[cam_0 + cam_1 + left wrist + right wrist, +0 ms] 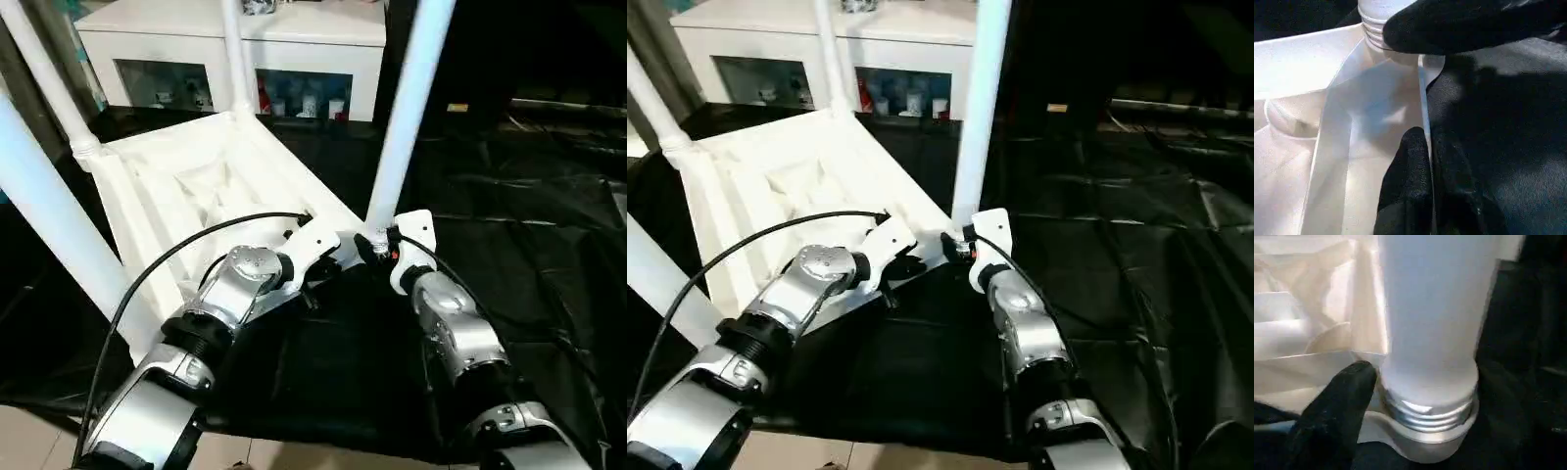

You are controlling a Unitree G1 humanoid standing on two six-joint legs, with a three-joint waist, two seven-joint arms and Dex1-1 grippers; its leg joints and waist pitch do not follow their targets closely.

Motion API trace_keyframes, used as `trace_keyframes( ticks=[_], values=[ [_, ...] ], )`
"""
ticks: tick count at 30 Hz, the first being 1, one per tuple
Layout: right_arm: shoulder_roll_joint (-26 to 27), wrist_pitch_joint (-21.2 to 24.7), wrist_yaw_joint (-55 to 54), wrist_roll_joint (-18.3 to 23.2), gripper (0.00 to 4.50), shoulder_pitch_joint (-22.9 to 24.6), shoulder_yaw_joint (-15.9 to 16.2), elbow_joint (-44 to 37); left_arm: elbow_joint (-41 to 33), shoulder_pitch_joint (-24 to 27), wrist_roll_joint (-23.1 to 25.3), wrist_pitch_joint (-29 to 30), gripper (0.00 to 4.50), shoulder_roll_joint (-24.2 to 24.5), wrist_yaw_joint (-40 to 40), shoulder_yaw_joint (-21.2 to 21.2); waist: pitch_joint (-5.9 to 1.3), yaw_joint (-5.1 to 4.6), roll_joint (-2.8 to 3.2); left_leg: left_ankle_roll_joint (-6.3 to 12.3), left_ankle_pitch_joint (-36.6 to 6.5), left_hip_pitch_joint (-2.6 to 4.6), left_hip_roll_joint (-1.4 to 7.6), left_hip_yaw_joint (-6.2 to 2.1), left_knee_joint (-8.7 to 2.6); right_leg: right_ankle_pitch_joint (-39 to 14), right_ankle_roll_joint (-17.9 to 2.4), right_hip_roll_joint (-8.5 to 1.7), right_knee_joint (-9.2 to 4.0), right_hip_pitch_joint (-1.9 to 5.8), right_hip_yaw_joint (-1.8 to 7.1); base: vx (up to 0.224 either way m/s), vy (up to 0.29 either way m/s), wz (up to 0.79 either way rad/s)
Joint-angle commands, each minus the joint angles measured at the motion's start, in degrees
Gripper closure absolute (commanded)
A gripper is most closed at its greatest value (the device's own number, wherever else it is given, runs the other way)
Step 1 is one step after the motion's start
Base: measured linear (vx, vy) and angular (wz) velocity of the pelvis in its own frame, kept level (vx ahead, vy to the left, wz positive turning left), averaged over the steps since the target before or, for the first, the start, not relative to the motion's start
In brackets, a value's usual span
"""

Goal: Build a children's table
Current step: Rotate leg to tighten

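- The tabletop [211,186] is lying upside down on black sheeting [509,245], filling the centre-left of the head views, with four legs standing up out of its corners.
- My left end effector [312,262] is clamped on the tabletop's near edge at mid-frame, its fingers [1409,181] together over the thin rim.
- My right end effector [377,247] is sitting at the foot of the nearest leg [407,117], just right of centre; one black finger [1334,416] is beside the leg's base, and I cannot tell whether the pair is apart or gripping.
- Risk: the threads at that leg's foot are showing above the corner socket [1425,443], so I am judging the leg not fully screwed in. If I am letting go now, it could be left wobbling or leaning.
- Risk: if my left grip is slipping off the thin rim, the tabletop could be turning with the leg instead of staying put.
- The right wrist view is showing the exposed threads and socket collar up close; the head views are too far off for that.
- The head views are showing the other three legs and the cabinet [294,44] along the top, which neither wrist view is giving me.
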Motion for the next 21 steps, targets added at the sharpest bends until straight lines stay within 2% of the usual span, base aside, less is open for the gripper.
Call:
trace_keyframes(
  ticks=[1, 2, 3, 5, 8, 11, 12, 15, 21],
  values=[
    [-4.9, 2.5, 12.7, 3.2, 0.59, 2.5, 2.3, -7.3, -1.3, 3.3, -0.5, -3.9, 4.5, 3.0, -4.4, -0.3, -3.06, 0.56, -0.98, 3.75, -10.2, 0.12, 2.61, -0.92, -3.79, -3.8, -12.4, -3.55, -4.08, 2.8, 1.72, 0.0, 0.0, 0.0],
    [-4.9, 2.5, 12.7, 3.2, 0.59, 2.5, 2.3, -7.3, -1.3, 3.3, -0.5, -3.9, 4.5, 3.0, -4.4, -0.3, -3.03, 0.66, -0.95, 4.29, -9.8, 0.13, 2.63, -0.96, -3.81, -3.2, -12.5, -3.56, -4.11, 2.84, 1.69, 0.0, 0.0, 0.0],
    [-8.5, 4.2, 19.9, 5.4, 0.59, 4.5, 3.6, -11.4, -3.0, 4.8, -1.9, -6.6, 4.5, 4.7, -9.0, -0.5, -3.0, 0.64, -1.0, 5.16, -9.3, 0.04, 2.54, -0.89, -3.7, -2.2, -12.6, -3.46, -4.08, 2.87, 1.64, 0.0, 0.0, 0.0],
    [-12.8, 5.2, 26.8, 7.1, 0.59, 6.6, 5.0, -15.8, -5.8, 6.7, -3.7, -8.0, 4.5, 6.7, -14.5, -1.0, -3.01, 0.8, -0.99, 5.72, -9.3, 0.05, 2.83, -0.95, -3.75, -2.3, -12.8, -3.63, -4.0, 2.85, 1.64, 0.0, 0.0, 0.0],
    [-15.8, 5.0, 30.4, 7.3, 0.59, 7.6, 5.6, -17.3, -8.0, 8.1, -4.7, -7.8, 4.5, 8.6, -17.8, -1.5, -2.9, 0.72, -0.72, 5.01, -10.6, 0.38, 3.01, -0.79, -3.87, -4.8, -14.0, -3.57, -4.14, 2.27, 1.54, 0.0, 0.0, 0.0],
    [-16.9, 5.5, 32.6, 7.4, 0.59, 7.8, 5.6, -17.9, -10.5, 9.2, -6.4, -6.7, 4.5, 9.3, -20.3, -1.1, -2.83, 0.69, -0.65, 3.66, -12.3, 0.5, 3.16, -0.82, -4.11, -7.5, -14.1, -3.62, -4.24, 2.18, 1.63, 0.0, 0.0, 0.0],
    [-17.4, 5.8, 33.3, 7.5, 0.59, 7.8, 5.6, -18.2, -12.1, 9.9, -7.5, -6.0, 4.5, 9.6, -21.9, -0.9, -2.8, 0.66, -0.79, 3.55, -12.3, 0.5, 3.17, -0.81, -4.13, -7.5, -14.2, -3.63, -4.23, 2.16, 1.64, 0.0, 0.0, 0.0],
    [-18.9, 6.5, 35.2, 7.1, 0.59, 8.0, 6.7, -19.2, -15.6, 11.4, -9.3, -5.0, 4.5, 10.6, -25.3, -1.0, -2.83, 0.85, -0.79, 3.79, -11.2, 0.46, 3.09, -0.72, -4.04, -6.6, -14.2, -3.57, -4.15, 2.16, 1.66, 0.0, 0.0, 0.0],
    [-19.4, 5.8, 37.5, 5.5, 0.59, 7.9, 8.7, -18.5, -17.3, 12.1, -9.4, -4.0, 4.5, 11.1, -26.5, -0.7, -2.88, 1.27, -0.92, 3.99, -10.1, 0.4, 3.02, -0.67, -3.89, -6.5, -13.8, -3.58, -4.04, 2.1, 1.66, 0.0, 0.0, 0.0]
  ],
)
